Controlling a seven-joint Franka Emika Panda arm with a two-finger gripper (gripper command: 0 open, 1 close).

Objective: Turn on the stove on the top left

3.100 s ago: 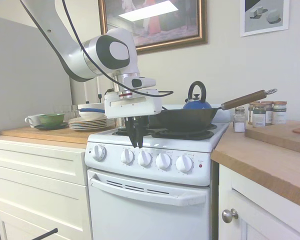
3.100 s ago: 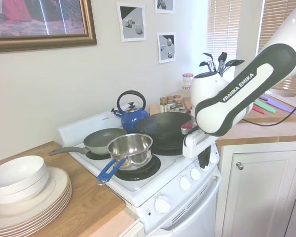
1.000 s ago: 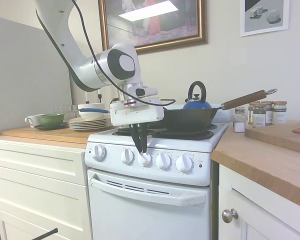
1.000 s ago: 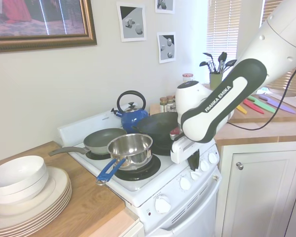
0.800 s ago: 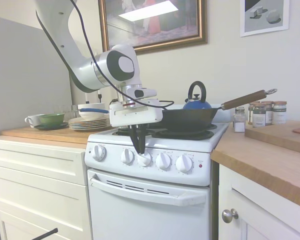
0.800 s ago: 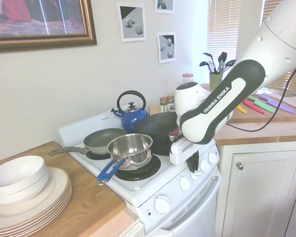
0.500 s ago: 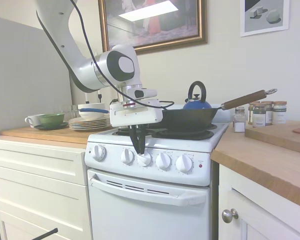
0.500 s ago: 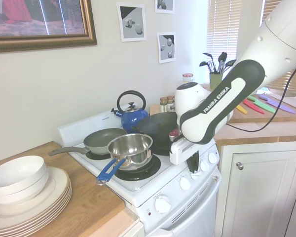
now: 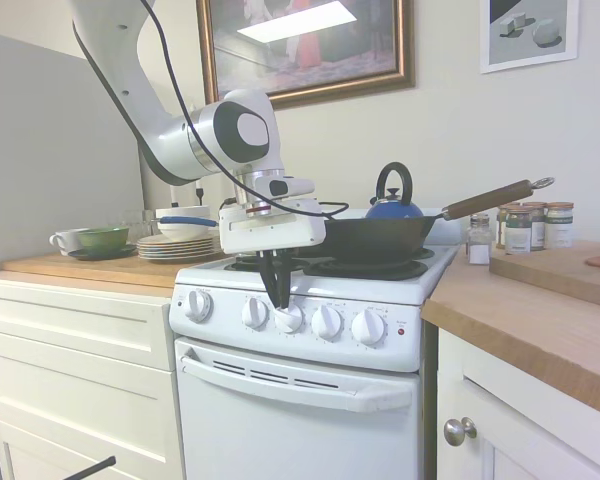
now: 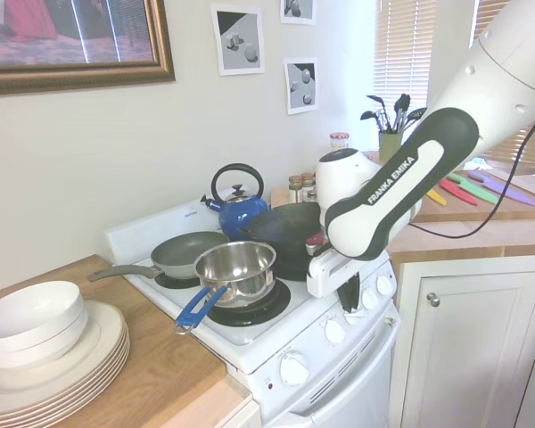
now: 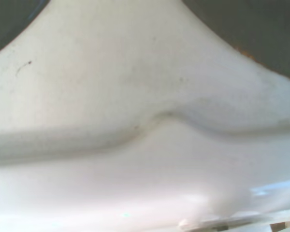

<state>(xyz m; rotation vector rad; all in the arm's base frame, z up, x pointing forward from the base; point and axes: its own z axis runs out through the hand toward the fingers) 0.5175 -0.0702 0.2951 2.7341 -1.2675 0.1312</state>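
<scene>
Here the gripper (image 9: 279, 298) is pointing straight down in front of the stove (image 9: 310, 360), its dark fingers drawn close together and their tips sitting at the top of the third knob (image 9: 290, 318) from the left in the row of five. Whether they are actually pinching that knob cannot be told from either outside view. The stove is standing between white cabinets with wooden tops (image 9: 75, 268), its small red light (image 9: 401, 331) showing at the right end of the panel. A black wok (image 9: 370, 238) with a wooden handle and a blue kettle (image 9: 393, 205) are sitting on the right-hand burners; a steel saucepan (image 10: 234, 267) and a grey frying pan (image 10: 187, 253) are occupying the others. The wrist view is showing blurred white enamel (image 11: 145, 145) and dark round edges in both top corners.
</scene>
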